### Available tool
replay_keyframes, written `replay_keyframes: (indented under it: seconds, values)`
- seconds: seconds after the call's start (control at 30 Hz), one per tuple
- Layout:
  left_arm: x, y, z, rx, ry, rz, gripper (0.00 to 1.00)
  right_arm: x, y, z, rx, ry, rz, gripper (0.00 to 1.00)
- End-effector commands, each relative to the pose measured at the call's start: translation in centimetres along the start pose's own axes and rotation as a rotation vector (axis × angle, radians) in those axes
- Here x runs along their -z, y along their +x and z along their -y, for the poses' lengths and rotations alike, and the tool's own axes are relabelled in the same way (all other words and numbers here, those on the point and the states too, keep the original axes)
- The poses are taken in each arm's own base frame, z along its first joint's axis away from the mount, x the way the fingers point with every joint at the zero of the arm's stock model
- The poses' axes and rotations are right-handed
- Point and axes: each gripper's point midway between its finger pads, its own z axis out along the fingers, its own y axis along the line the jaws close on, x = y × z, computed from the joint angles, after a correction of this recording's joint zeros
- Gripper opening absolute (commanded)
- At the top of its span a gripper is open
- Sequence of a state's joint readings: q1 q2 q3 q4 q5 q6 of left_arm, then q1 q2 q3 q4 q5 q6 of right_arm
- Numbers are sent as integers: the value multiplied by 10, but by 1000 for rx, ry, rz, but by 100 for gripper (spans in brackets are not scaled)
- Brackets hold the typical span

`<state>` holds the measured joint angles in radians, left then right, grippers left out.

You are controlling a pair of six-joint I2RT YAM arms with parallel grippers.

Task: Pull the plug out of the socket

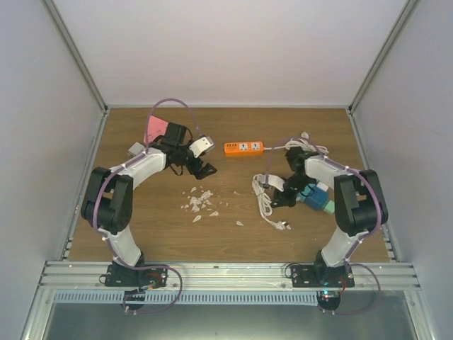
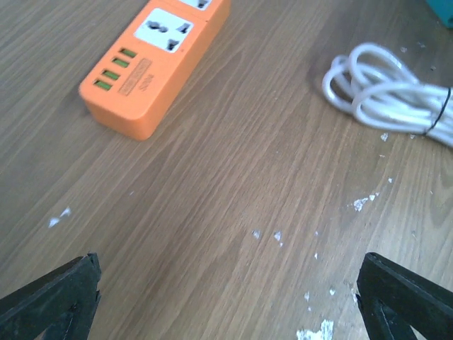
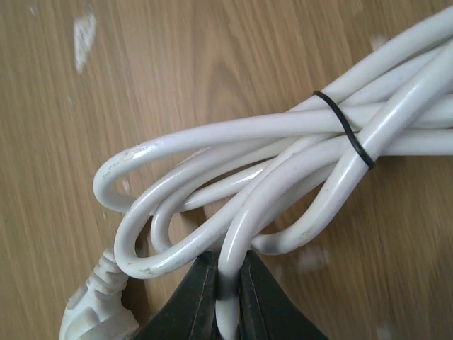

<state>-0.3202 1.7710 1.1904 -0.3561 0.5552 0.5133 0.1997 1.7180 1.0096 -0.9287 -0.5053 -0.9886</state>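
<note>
The orange power strip (image 1: 243,147) lies at the back middle of the table; in the left wrist view (image 2: 156,57) its visible sockets are empty. The bundled white cable (image 1: 265,193) lies apart from it, tied by a black band (image 3: 345,131), with its white plug (image 3: 88,315) on the wood at the near end (image 1: 284,226). My right gripper (image 3: 228,301) is shut on one strand of the cable (image 3: 283,184) and sits over the bundle (image 1: 284,198). My left gripper (image 2: 226,301) is open wide and empty, low over bare wood left of the strip (image 1: 202,170).
White flakes (image 1: 200,202) are scattered mid-table. A pink object (image 1: 156,129) lies at the back left and a teal object (image 1: 316,199) beside the right arm. White walls enclose the table on three sides.
</note>
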Motion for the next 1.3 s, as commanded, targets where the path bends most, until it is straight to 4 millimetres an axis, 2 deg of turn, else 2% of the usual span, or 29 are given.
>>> replay_keyframes:
  seconds: [0.0, 0.17, 0.33, 0.43, 0.57, 0.7, 0.8, 0.93, 1.0, 1.13, 1.27]
  values:
    - [26, -5, -2, 43, 9, 72, 99, -18, -56, -5, 9, -69, 106, 10]
    - [44, 5, -7, 81, -10, 94, 99, -32, -109, 1, 47, -83, 155, 11]
    - [61, 13, -13, 111, -40, 120, 99, -43, -165, 19, 63, -58, 211, 11]
    - [68, 17, -17, 130, -49, 128, 99, -55, -188, 31, 55, -53, 224, 11]
    - [75, 21, -20, 142, -59, 128, 99, -60, -211, 54, 52, -13, 236, 12]
    - [76, 24, -19, 141, -56, 123, 99, -64, -222, 71, 52, 13, 231, 16]
    - [76, 25, -19, 141, -55, 119, 99, -67, -227, 74, 55, 6, 236, 21]
    - [75, 25, -15, 133, -30, 122, 99, -57, -226, 68, 84, 4, 232, 50]
    - [74, 25, -11, 127, -10, 127, 99, -44, -225, 64, 102, 16, 244, 62]
    - [70, 22, 2, 99, 48, 133, 99, -1, -220, 56, 133, 34, 287, 78]
    - [60, 22, 22, 52, 102, 117, 99, 27, -193, 58, 142, 68, 284, 88]
